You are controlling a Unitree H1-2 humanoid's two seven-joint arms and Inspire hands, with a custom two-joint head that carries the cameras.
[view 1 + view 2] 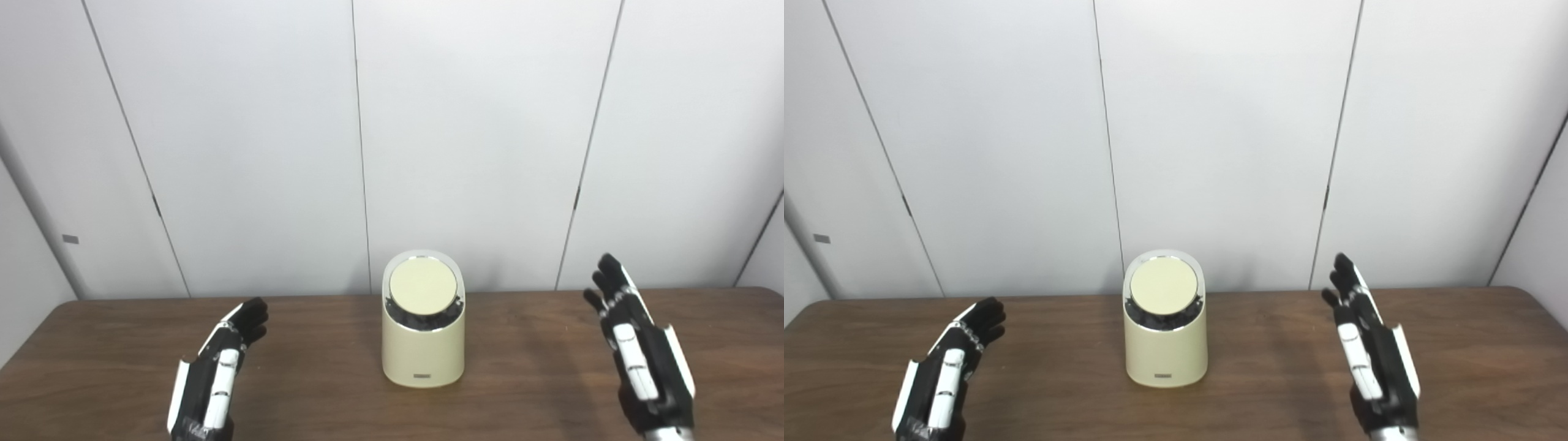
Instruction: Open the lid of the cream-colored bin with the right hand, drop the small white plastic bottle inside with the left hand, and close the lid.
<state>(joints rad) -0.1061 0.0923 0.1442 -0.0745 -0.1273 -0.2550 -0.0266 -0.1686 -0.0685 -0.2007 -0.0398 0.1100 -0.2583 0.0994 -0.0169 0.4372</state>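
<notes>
Left eye view: upright cream bin, lid tilted toward camera; left hand, right hand spread, empty

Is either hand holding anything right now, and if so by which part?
Nothing is held. The left hand and right hand are both open, apart from the cream-colored bin, whose lid is shut.

A dark wood-grain counter meets a pale grey panelled wall — thin dark seams (slightly slanted) divide it — evenly lit.
</notes>
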